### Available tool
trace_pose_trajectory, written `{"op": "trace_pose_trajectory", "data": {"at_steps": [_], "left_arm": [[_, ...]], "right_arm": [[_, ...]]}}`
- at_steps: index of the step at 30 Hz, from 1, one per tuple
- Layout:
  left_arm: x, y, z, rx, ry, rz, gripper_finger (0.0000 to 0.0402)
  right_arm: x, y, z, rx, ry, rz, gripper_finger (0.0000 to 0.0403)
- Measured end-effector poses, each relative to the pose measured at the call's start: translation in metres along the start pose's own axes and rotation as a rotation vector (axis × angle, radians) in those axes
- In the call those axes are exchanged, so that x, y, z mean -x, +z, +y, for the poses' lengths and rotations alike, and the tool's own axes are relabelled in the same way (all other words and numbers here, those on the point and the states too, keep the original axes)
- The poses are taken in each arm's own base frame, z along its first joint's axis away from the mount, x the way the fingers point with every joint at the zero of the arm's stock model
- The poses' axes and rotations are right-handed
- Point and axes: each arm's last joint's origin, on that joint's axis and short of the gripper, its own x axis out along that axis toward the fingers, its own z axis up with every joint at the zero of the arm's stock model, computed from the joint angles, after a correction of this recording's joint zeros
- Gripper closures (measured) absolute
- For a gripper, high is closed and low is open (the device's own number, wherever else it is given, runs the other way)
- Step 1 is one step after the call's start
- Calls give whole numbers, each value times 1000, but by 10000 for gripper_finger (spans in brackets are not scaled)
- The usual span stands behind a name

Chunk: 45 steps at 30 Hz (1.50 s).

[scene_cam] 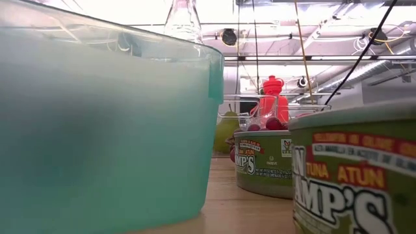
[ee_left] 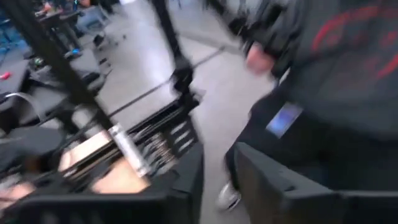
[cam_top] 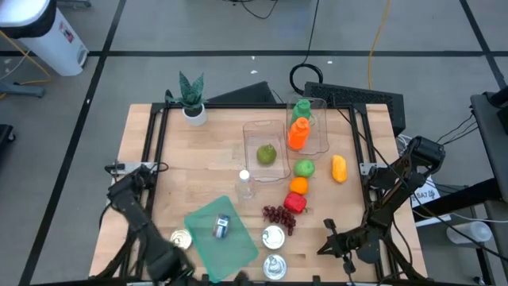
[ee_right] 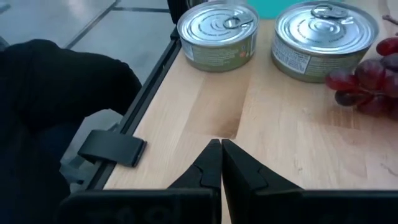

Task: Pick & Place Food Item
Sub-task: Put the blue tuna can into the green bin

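My right pincer (ee_right: 221, 163) rests closed and empty near the half-cropped grapes (ee_right: 367, 81), while my left pincer (ee_left: 214, 180), apart, faces only blur.

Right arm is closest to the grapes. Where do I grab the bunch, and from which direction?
Judging by the high view, take the grapes across the narrow middle of the bunch, coming straight down. It lies flat on the table, with a red item and a tuna can close by, so a side approach looks crowded. The right end effector would need opening first.
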Motion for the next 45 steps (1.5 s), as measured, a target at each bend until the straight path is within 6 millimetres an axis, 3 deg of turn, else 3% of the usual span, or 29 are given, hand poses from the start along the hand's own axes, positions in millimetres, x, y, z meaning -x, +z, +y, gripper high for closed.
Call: {"op": "trace_pose_trajectory", "data": {"at_steps": [3,7,10,13,15,21,24,27,31,35,41,45], "left_arm": [[20,5,19,-53,64,54,346],[59,21,25,-140,154,71,352],[82,21,23,-183,174,61,352],[106,13,28,-178,166,-68,352],[117,-2,36,-177,170,-181,352],[146,-88,51,-68,318,-367,352],[174,-119,32,76,440,-427,352],[189,-141,5,281,624,-348,352],[177,-165,-26,400,801,-205,352],[162,-178,-39,546,886,-237,352],[121,-202,-26,698,882,-258,352],[103,-203,-21,658,790,-189,352]], "right_arm": [[0,0,0,-5,0,1,403],[1,-1,2,-11,7,3,403],[1,-1,2,-11,11,2,403],[1,-1,2,-4,7,-1,403],[0,1,0,-4,0,-3,403],[-3,3,-5,-16,-15,-6,403],[-3,3,-5,-16,-15,-6,403],[-3,3,-5,-11,-15,-5,403],[-3,3,-5,-7,-20,0,403],[-3,3,-6,9,-23,2,403],[-6,4,-11,9,-45,8,403],[-6,4,-12,14,-52,19,403]]}}
